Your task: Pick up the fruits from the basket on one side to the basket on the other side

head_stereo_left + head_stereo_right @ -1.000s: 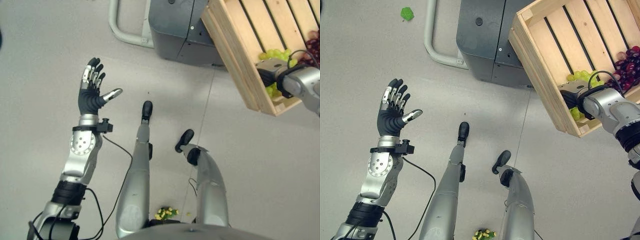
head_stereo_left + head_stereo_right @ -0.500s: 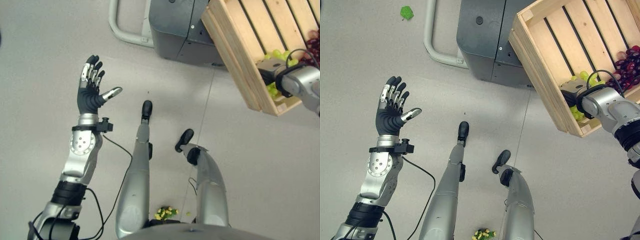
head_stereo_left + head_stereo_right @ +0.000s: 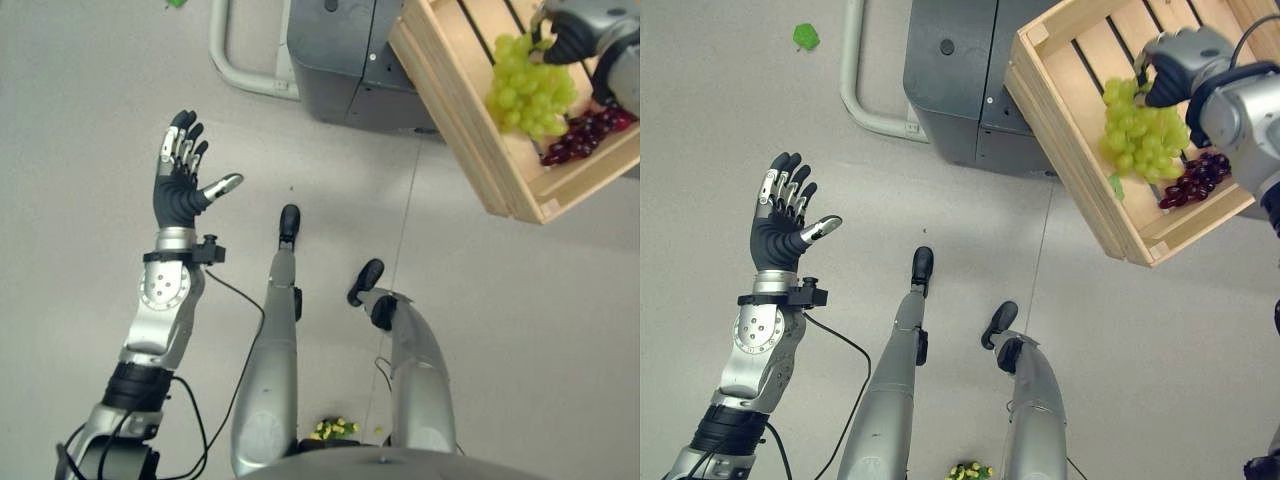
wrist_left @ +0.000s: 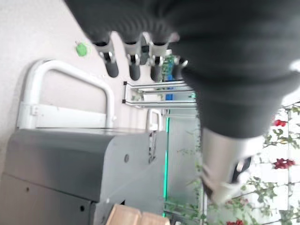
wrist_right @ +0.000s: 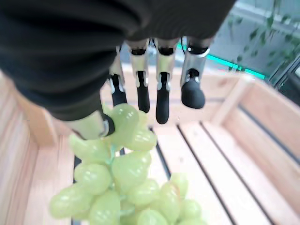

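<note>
Green grapes (image 3: 1137, 128), a plump bunch of pale round berries, hang from the right robot hand (image 3: 1175, 62) above the slatted pale wooden crate (image 3: 1070, 160). The right wrist view shows the thumb and the nearest finger nipped onto the top of the bunch (image 5: 123, 164), while the other fingers (image 5: 162, 101) point straight past it without touching. A dark red bunch of grapes (image 3: 1193, 180) lies in the crate's lower corner, just beside the hanging green one.

The main risk is the thin hold: judging by that view, only the top berries or stem are nipped, so a swing or a quick sideways move could tear berries loose or drop the whole bunch onto the grey floor (image 3: 90, 90). The bunch could also catch on the crate's near wall if it is carried across too low. A few yellow-green bits (image 3: 331, 428) already lie on the floor by the robot.

Compared with a second ago, the right robot hand has come up out of the crate's corner, where it was down among the green grapes, and the bunch now dangles free. The whole picture has also shifted a little. The left robot hand (image 3: 180, 180) remains raised and spread open, holding nothing, well apart from the crate.
</note>
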Robot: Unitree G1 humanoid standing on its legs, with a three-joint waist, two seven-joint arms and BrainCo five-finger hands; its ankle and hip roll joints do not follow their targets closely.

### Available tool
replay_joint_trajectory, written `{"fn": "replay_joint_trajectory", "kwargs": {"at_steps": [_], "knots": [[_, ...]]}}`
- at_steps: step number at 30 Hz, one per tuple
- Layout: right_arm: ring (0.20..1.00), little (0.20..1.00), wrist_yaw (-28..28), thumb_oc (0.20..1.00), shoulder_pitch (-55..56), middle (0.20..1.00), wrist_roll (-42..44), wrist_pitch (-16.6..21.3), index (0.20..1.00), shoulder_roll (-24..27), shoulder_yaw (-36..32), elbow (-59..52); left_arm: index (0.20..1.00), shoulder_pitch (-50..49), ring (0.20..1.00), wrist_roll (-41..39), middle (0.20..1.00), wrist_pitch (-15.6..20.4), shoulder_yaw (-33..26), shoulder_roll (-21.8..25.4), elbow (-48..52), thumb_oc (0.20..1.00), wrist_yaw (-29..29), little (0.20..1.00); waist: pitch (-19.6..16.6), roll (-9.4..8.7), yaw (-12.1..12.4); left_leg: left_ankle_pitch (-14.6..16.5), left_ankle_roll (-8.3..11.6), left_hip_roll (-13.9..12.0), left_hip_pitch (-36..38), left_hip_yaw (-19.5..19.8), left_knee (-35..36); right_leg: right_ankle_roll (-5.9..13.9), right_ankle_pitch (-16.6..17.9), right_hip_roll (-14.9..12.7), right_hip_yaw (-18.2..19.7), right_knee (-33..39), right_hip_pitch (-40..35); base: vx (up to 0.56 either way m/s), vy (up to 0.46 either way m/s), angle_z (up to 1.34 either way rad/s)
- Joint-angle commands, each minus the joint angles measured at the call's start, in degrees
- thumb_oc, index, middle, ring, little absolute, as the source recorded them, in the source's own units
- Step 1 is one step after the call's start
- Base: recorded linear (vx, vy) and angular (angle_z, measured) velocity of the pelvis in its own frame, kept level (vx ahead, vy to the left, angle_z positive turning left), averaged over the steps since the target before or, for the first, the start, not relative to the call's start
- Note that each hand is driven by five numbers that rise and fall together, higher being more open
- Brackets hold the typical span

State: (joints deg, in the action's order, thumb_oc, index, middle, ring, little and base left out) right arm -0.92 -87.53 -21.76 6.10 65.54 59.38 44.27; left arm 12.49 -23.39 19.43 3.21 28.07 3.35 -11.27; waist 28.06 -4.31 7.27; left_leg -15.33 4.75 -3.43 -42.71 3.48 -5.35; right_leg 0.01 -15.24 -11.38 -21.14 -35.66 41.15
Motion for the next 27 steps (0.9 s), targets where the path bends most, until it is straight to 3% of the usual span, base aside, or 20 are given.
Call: {"fn": "replay_joint_trajectory", "kwargs": {"at_steps": [1, 20, 27], "knots": [[0.200, 0.200, -2.53, 0.200, -7.30, 0.200, 1.40, -1.82, 0.200, 2.40, 3.47, 0.20, 1.000, 1.02, 1.000, -0.60, 1.000, 2.95, -3.38, 0.53, 3.15, 1.000, -0.35, 1.000, 1.74, -0.91, -1.23, 12.65, -0.19, 1.50, 6.89, -2.03, -4.77, 5.69, 11.37, 1.91, -0.36, 17.04, -5.29, 0.00, -0.003, 0.03], [0.200, 0.200, -2.61, 0.200, -2.24, 0.200, 5.24, -1.15, 0.200, 1.50, -3.83, -2.59, 1.000, 0.76, 1.000, -1.29, 1.000, 3.08, -3.94, 0.38, 1.58, 1.000, 0.23, 1.000, 1.74, -1.42, -0.89, 14.16, -0.67, 1.72, 10.51, -2.69, -6.92, 5.74, 11.11, 1.88, 0.27, 17.25, -9.90, 0.00, 0.001, 0.00], [0.200, 0.200, -1.52, 0.200, -0.97, 0.200, 8.17, -0.35, 0.200, 4.04, -6.04, -8.72, 1.000, 0.30, 1.000, -1.15, 1.000, 2.23, -4.48, 1.59, -1.21, 1.000, 1.12, 1.000, 1.74, -2.40, -1.17, 13.94, -0.53, 1.29, 15.29, -3.32, -5.35, 5.81, 11.83, 2.44, 0.17, 19.55, -14.99, 0.00, -0.001, -0.06]]}}
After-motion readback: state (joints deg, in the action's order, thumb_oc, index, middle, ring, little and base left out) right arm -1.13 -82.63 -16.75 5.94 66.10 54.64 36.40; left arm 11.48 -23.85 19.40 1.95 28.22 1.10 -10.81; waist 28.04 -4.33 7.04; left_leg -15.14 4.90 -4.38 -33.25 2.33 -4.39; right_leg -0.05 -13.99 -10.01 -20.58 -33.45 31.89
